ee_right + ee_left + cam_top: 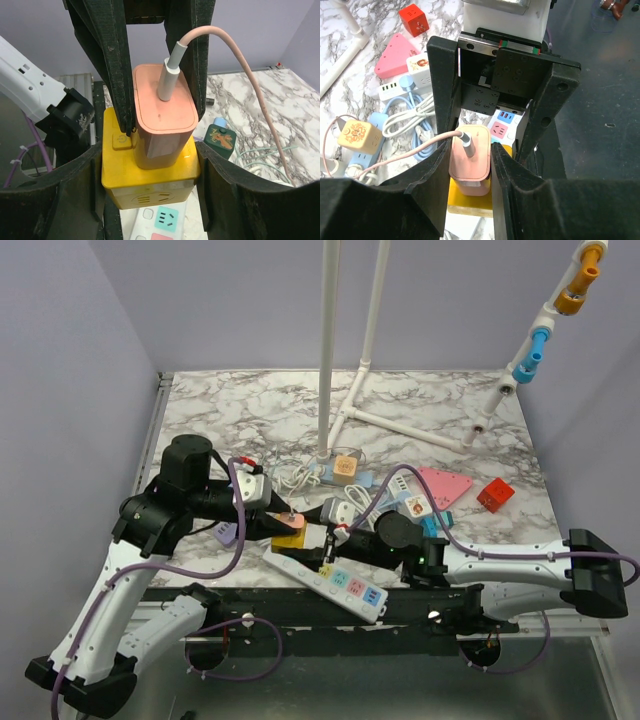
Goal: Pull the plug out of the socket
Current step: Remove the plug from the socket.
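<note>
plug prongs hidden in yellow socket; cable far end unseen

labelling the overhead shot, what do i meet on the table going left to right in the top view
lilac adapter → pink plug on the yellow socket → beige cube socket → pink triangular socket → red cube socket
</note>
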